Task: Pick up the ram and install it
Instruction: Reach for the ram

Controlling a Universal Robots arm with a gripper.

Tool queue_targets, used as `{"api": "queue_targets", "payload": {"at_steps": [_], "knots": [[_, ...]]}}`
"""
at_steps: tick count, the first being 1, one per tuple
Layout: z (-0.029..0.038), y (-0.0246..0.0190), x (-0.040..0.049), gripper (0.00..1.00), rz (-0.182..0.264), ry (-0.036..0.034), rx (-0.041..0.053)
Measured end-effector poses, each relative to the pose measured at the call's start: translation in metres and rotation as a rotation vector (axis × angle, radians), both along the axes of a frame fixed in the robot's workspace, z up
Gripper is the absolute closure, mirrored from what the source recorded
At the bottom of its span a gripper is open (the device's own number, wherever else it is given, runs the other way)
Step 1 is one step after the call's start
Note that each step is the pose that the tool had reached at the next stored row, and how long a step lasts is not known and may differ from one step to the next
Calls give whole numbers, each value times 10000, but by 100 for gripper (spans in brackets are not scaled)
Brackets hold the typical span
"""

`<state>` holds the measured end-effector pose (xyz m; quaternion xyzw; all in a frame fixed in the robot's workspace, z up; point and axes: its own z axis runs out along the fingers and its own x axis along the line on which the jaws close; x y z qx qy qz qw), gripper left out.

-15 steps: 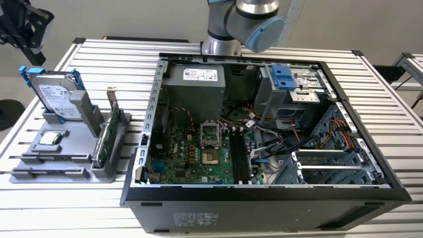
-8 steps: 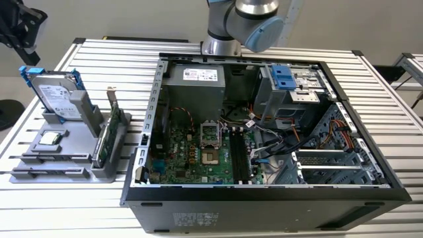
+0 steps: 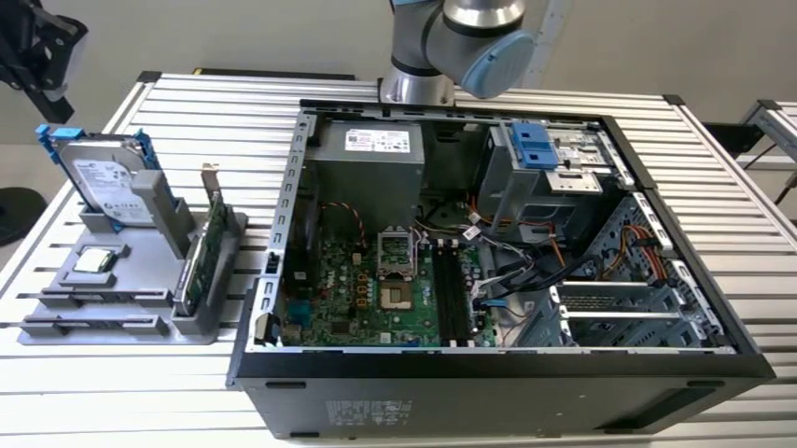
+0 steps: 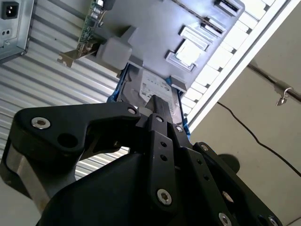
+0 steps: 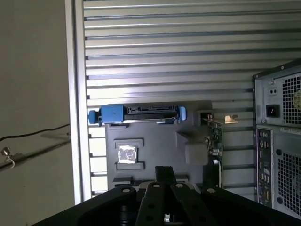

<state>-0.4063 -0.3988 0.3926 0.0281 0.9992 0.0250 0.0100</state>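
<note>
- Lying open nearest the camera, the computer case (image 3: pixel 498 378) rests on the slatted table (image 3: pixel 125 397). Its motherboard (image 3: pixel 355 299) faces up.
- The long black slots (image 3: pixel 454 299) beside the processor socket look uniformly dark. No stick stands out of them, so I judge the install not yet done.
- At the exterior view's left, near the case but apart from it, sits the grey holder (image 3: pixel 125 334). Its near end has narrow grooves (image 3: pixel 93 297). Farther along it come a small square chip (image 3: pixel 100 262), the green card (image 3: pixel 205 247) on edge, and at the far end the hard drive (image 3: pixel 112 182) with blue rails.
- The ram cannot be picked out with certainty. The dark grooves at the holder's near end are where I would expect it, though I cannot tell whether a stick lies there.
- In both wrist views the gripper (image 4: pixel 156 100) (image 5: pixel 164 169) hangs above the holder, well clear of it. Its fingers are drawn together into one bar with nothing visible between them, so by my reading the pick-up has not been made either.
- Farthest back, the arm's base (image 3: pixel 417 84) stands behind the case.
</note>
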Motion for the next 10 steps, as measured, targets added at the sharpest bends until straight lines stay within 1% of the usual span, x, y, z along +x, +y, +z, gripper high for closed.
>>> {"api": "queue_targets", "payload": {"at_steps": [10], "knots": [[1, 0, -11, 100, 2, 1, 0]]}}
